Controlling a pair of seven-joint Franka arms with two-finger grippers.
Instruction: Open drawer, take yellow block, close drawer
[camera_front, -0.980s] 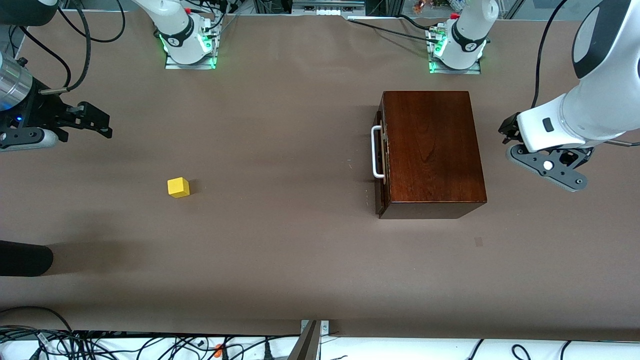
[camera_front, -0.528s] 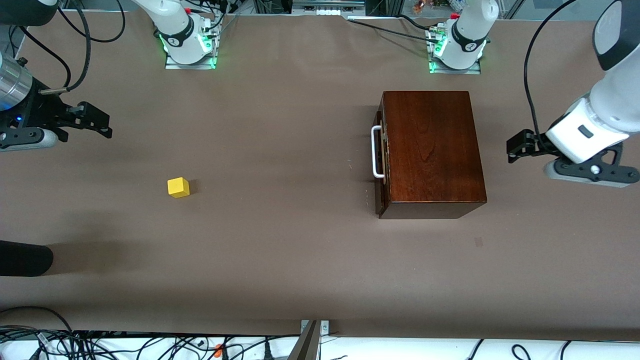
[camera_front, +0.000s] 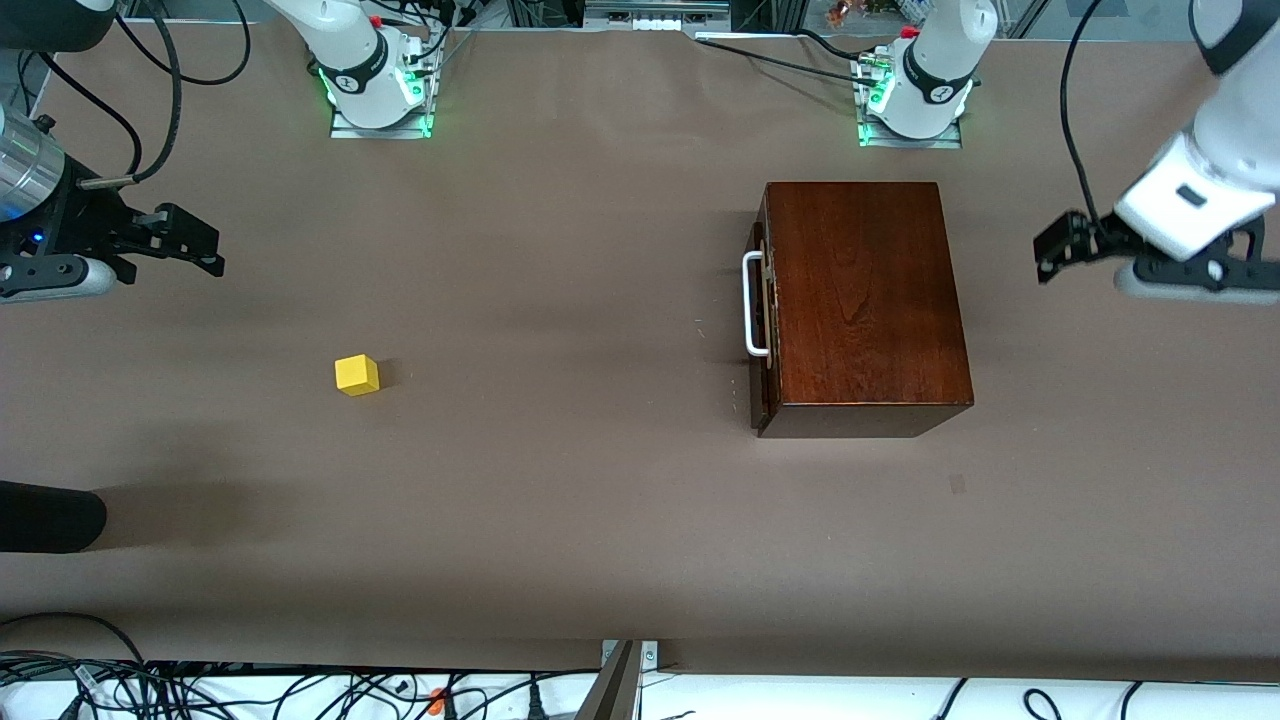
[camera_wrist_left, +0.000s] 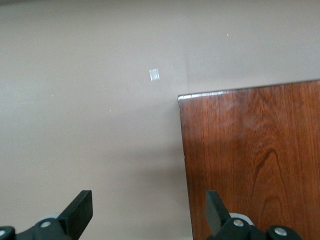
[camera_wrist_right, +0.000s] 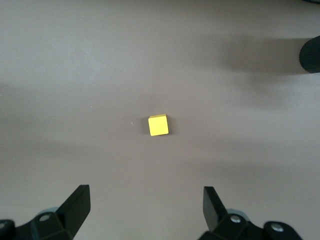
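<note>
The yellow block lies on the bare table toward the right arm's end, well away from the dark wooden box. The drawer looks shut in the box, its white handle facing the block's end of the table. My right gripper hangs open and empty above the table; in the right wrist view the block sits ahead of its open jaws. My left gripper is open and empty, in the air beside the box on the side away from the handle; the left wrist view shows its jaws by the box's corner.
A black rounded object juts in at the right arm's end of the table, nearer the front camera than the block. A small pale mark is on the table near the box. Cables run along the table's front edge.
The left arm has swung away from the box toward its own end of the table, the gripper turning as it went. The right arm, block and box are unmoved.
</note>
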